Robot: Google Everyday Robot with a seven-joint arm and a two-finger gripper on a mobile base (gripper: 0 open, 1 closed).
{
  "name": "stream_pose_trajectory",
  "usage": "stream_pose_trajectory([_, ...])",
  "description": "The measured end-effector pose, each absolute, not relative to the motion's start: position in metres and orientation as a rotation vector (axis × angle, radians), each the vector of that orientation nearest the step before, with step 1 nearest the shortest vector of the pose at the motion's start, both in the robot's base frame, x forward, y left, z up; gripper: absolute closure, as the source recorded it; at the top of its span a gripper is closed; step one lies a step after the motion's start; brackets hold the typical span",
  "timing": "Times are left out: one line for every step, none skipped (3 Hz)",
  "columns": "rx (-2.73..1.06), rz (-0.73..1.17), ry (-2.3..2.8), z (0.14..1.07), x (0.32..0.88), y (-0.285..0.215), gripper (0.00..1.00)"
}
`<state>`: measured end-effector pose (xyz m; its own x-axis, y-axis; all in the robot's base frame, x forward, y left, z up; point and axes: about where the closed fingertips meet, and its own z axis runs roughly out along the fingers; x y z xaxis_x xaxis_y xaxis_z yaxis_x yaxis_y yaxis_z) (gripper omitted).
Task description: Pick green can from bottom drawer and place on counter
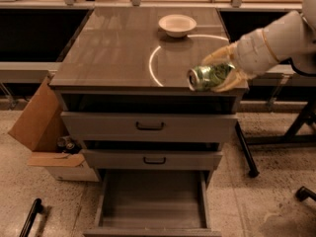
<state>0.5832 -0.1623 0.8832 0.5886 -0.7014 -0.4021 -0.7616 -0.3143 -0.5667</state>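
The green can [206, 77] is a shiny green metal can with a silver end facing left. It lies on its side between the fingers of my gripper [219, 73], which is shut on it. The gripper comes in from the right and holds the can over the front right part of the counter [108, 53], just above its surface near the front edge. The bottom drawer [153, 201] is pulled open below, and its grey floor is bare. The two upper drawers with black handles are partly pulled out.
A white bowl [177, 24] sits at the back right of the counter, beside a bright curved light reflection. An open cardboard box [42, 132] stands on the floor left of the cabinet. Black table legs stand to the right.
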Motion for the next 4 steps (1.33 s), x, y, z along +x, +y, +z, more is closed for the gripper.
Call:
stream_pose_trajectory([-2.010, 0.168, 1.225, 0.883, 0.619, -0.153, 1.00])
stream_pose_trajectory([-1.954, 0.202, 1.328, 0.885, 0.648, -0.147, 1.00])
stream_pose_trajectory([-1.929, 0.240, 1.431, 0.882, 0.669, -0.139, 0.89])
stream_pose_trajectory([-1.921, 0.273, 1.524, 0.877, 0.687, -0.132, 0.66])
